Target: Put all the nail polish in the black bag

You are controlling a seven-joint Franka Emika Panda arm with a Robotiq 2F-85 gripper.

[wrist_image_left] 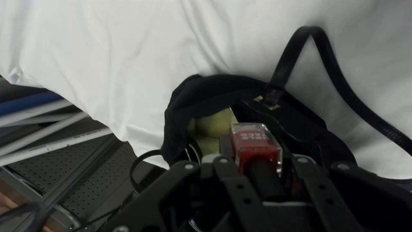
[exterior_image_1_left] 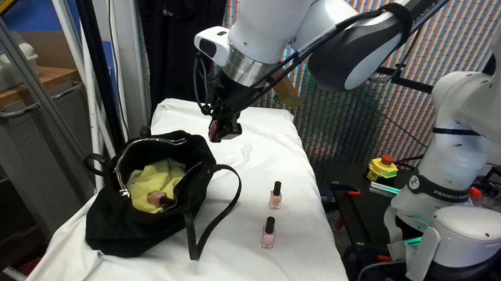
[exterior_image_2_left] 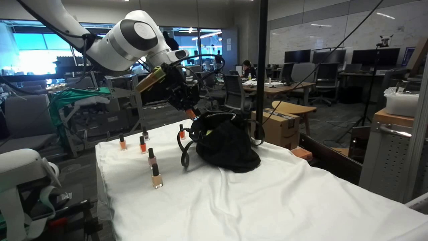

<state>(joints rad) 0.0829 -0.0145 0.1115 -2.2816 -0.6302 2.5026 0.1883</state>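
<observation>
Progress of the nail polish transfer: early, in my judgement.

Delivered: one pink bottle (exterior_image_1_left: pixel 156 198) lies tilted inside the black bag (exterior_image_1_left: pixel 120 229), on the yellow-green lining (exterior_image_1_left: pixel 154 178). Whether others sit deeper in the folds I cannot tell. The bag stands on the white-draped tabletop (exterior_image_2_left: pixel 284 201) with its mouth gaping, so access appears adequate.

In transit: one red bottle (wrist_image_left: pixel 254 138). The hand (wrist_image_left: pixel 257 153) grasps it between its fingers, cap toward the wrist, base slanting downward, in the air near the bag's rim. Whether it is directly above the mouth I cannot establish, so I do not count it as delivered.

Outstanding: six bottles, all upright on the tabletop. A beige bottle (exterior_image_2_left: pixel 157 180), a pale pink bottle (exterior_image_2_left: pixel 152 161), an orange-red bottle (exterior_image_2_left: pixel 143 147) and a peach bottle (exterior_image_2_left: pixel 123 144) make a rough line. A dark-looking bottle (exterior_image_2_left: pixel 145 135) stands off that line, its colour too small to certify. A lone orange-red bottle (exterior_image_2_left: pixel 182 134) stands apart from the rest.

Assessment: placing the held bottle looks to be the present step, and letting go within the mouth would complete it. On the visible count, one of eight is in.
</observation>
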